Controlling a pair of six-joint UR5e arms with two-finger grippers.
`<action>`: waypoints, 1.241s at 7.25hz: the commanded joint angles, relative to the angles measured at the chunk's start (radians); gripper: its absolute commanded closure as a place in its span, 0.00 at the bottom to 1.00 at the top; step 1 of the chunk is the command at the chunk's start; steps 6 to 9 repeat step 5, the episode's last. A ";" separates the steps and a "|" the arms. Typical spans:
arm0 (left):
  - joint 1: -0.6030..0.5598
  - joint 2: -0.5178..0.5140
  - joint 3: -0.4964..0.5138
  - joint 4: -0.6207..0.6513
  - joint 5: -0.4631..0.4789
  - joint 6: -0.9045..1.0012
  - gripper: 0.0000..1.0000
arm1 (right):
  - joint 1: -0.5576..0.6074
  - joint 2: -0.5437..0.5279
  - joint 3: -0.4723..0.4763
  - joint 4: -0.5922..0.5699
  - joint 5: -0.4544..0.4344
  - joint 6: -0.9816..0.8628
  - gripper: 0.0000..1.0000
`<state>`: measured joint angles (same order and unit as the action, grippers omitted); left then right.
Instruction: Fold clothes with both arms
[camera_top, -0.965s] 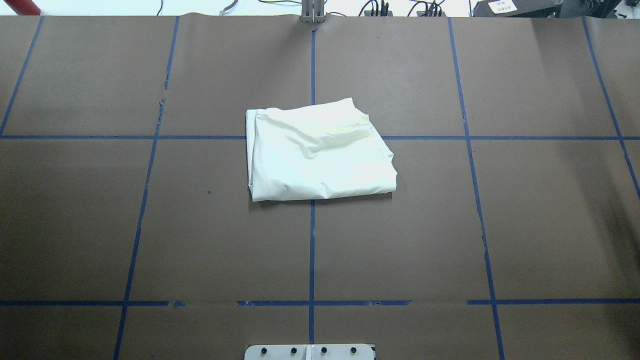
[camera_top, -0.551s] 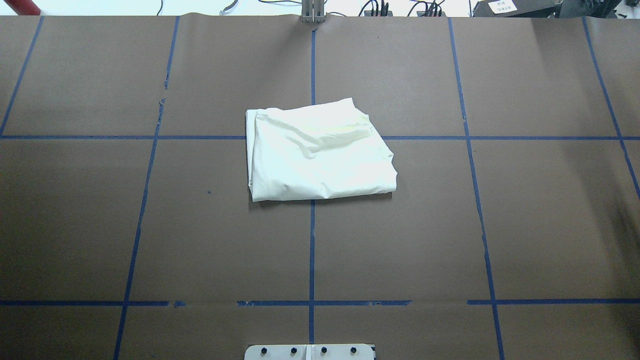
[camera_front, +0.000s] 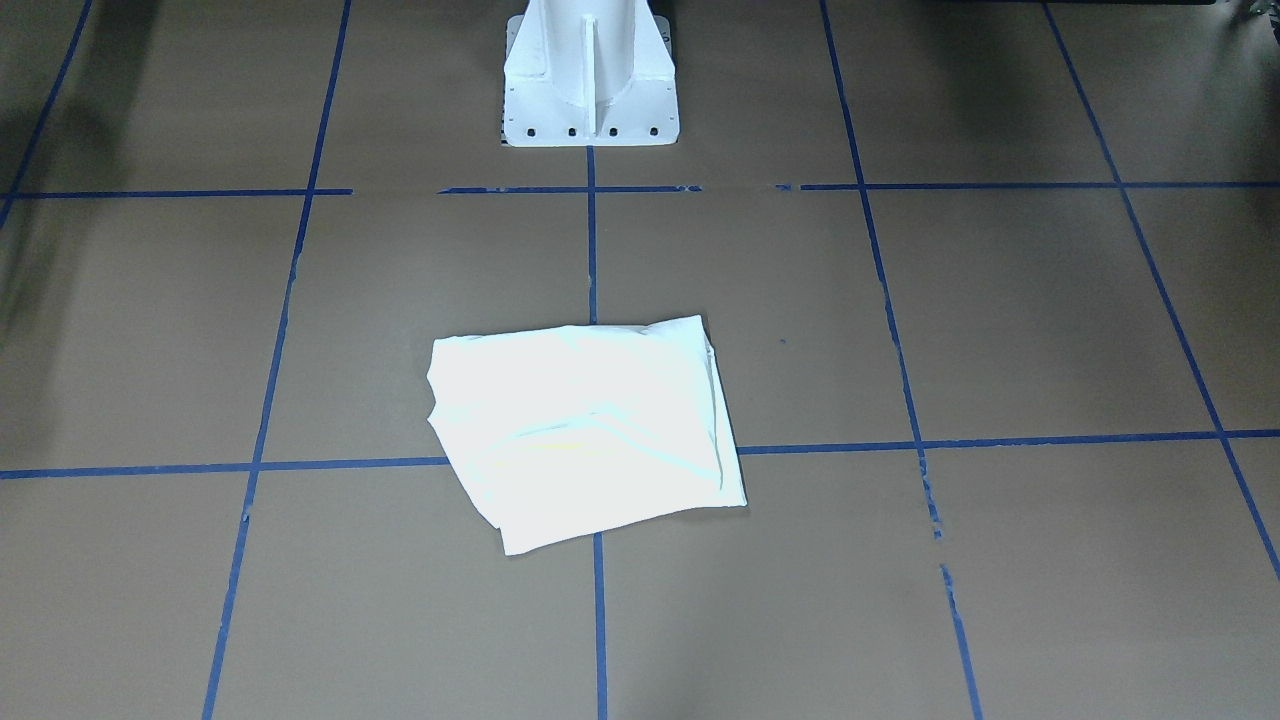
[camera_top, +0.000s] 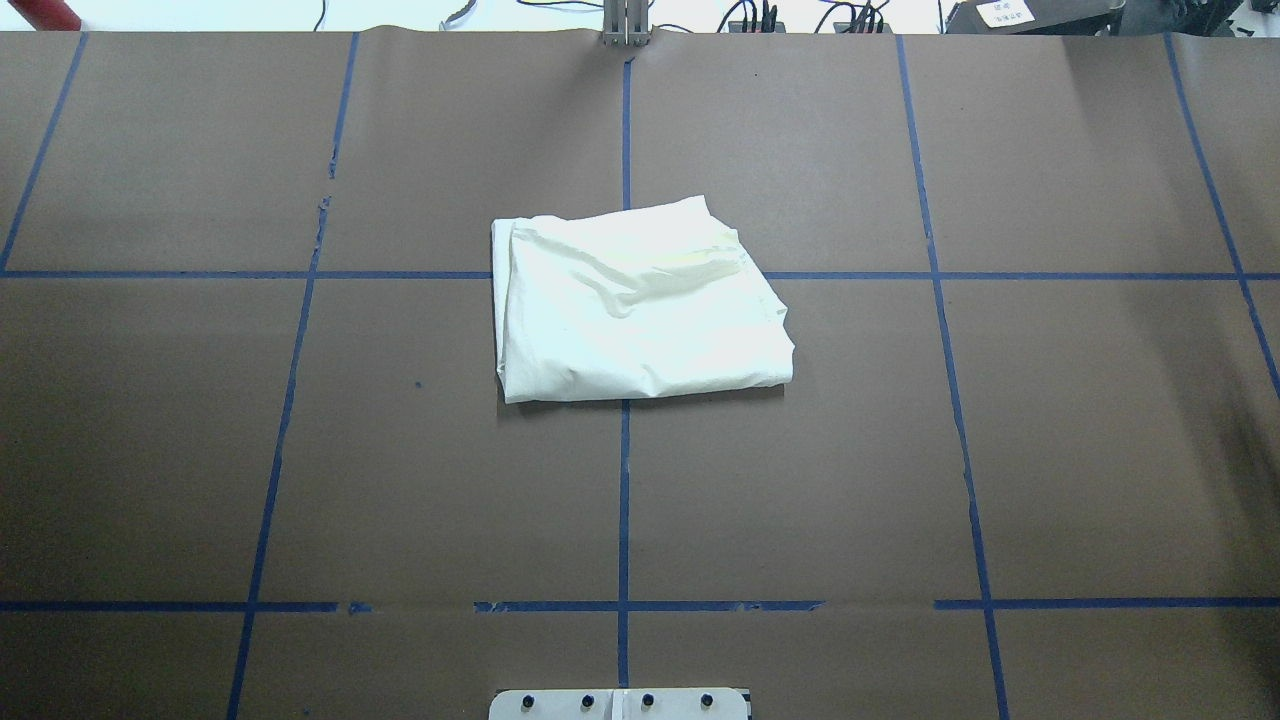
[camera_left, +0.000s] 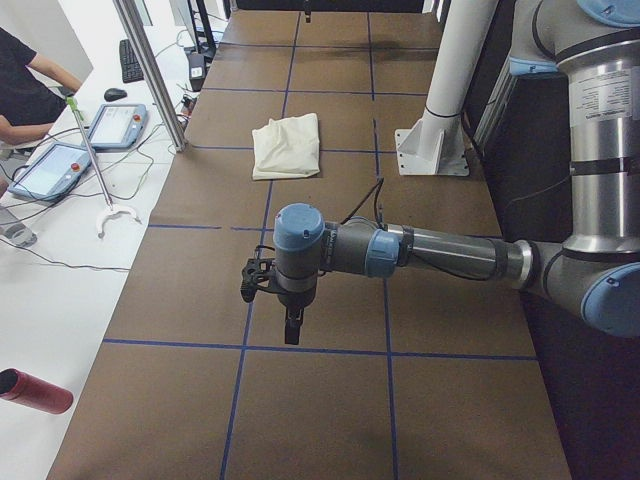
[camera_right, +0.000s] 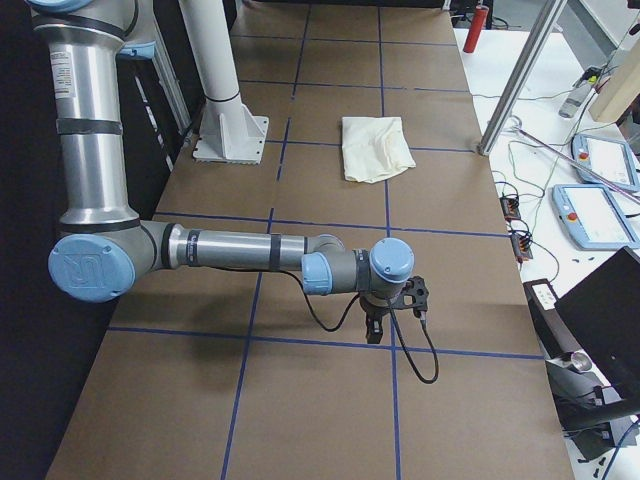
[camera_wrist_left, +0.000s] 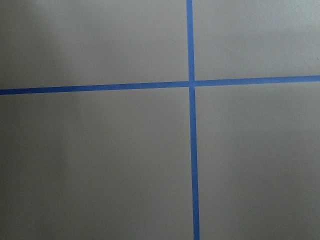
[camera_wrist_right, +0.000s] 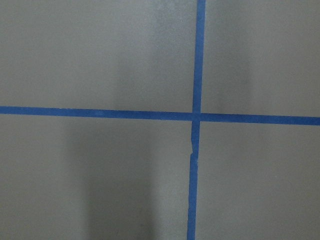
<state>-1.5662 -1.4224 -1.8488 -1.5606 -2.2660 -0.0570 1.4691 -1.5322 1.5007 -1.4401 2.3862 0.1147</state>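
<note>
The clothes (camera_top: 640, 310) lie as one folded cream-white bundle on the brown table near its middle, print side hidden; they also show in the front view (camera_front: 585, 430) and both side views (camera_left: 287, 145) (camera_right: 376, 148). Neither arm touches them. The left gripper (camera_left: 290, 325) hangs fingers-down over the table's left end, far from the bundle. The right gripper (camera_right: 373, 325) hangs the same way over the right end. Only the side views show them, so I cannot tell whether they are open or shut. Both wrist views show only brown table and crossing blue tape.
The white pedestal (camera_front: 590, 80) stands at the robot's side of the table, behind the bundle. A metal post (camera_left: 150, 70) rises at the far table edge. A seated person (camera_left: 25, 85), teach pendants (camera_left: 115, 125) and a red bottle (camera_left: 35, 390) are beside the table.
</note>
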 joint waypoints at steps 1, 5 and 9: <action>0.002 -0.001 0.000 0.001 -0.003 -0.004 0.00 | 0.001 0.018 0.024 0.001 -0.008 -0.006 0.00; 0.003 -0.003 -0.001 -0.004 -0.006 -0.003 0.00 | 0.007 0.000 0.099 0.000 -0.088 -0.003 0.00; 0.003 -0.003 -0.001 -0.004 -0.006 -0.003 0.00 | 0.007 0.000 0.099 0.000 -0.088 -0.003 0.00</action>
